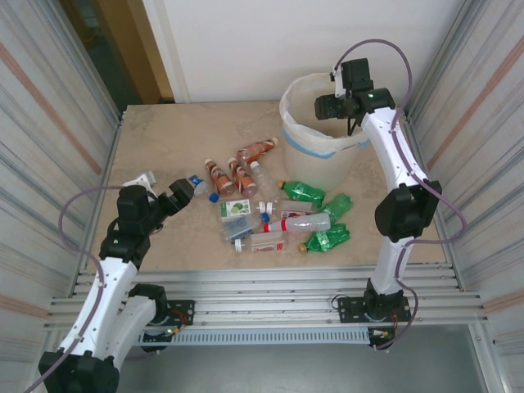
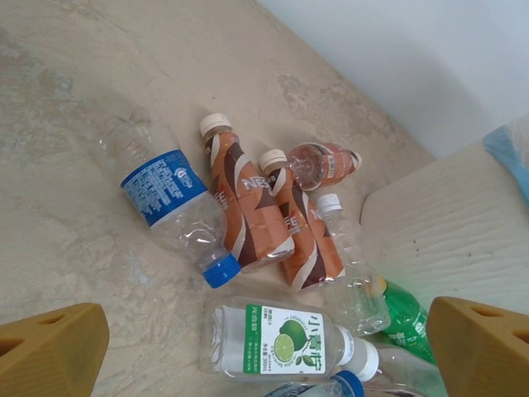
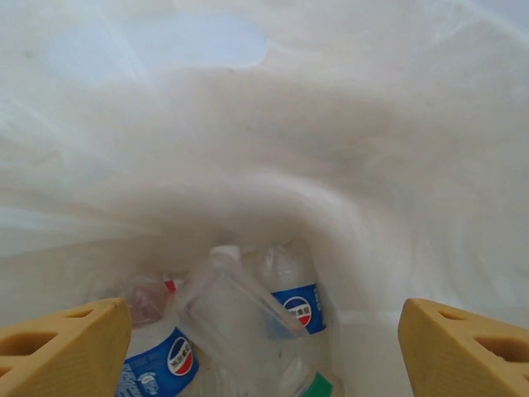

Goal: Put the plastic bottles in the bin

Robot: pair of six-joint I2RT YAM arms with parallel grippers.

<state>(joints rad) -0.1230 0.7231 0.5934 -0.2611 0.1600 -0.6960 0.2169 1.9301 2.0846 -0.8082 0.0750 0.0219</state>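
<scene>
Several plastic bottles lie in a heap mid-table: brown ones [image 1: 237,173], green ones [image 1: 303,192] and clear ones [image 1: 299,223]. My left gripper [image 1: 184,196] hovers open at the heap's left edge. In the left wrist view its gripper [image 2: 264,347] spans a lime-label bottle [image 2: 285,343] below it, beside a blue-label clear bottle [image 2: 169,198] and brown bottles [image 2: 248,194]. The cream bin [image 1: 299,135] stands at the back right. My right gripper [image 1: 348,110] hangs open over its mouth. In the right wrist view the gripper [image 3: 264,347] holds nothing; a clear bottle [image 3: 240,322] lies tilted on Pepsi-label bottles [image 3: 165,360] inside the liner [image 3: 248,165].
Corrugated metal walls close in both sides of the table [image 1: 164,139]. The bin wall [image 2: 446,240] rises right of the heap in the left wrist view, with a green bottle [image 2: 405,318] at its foot. Bare tabletop lies at the back left.
</scene>
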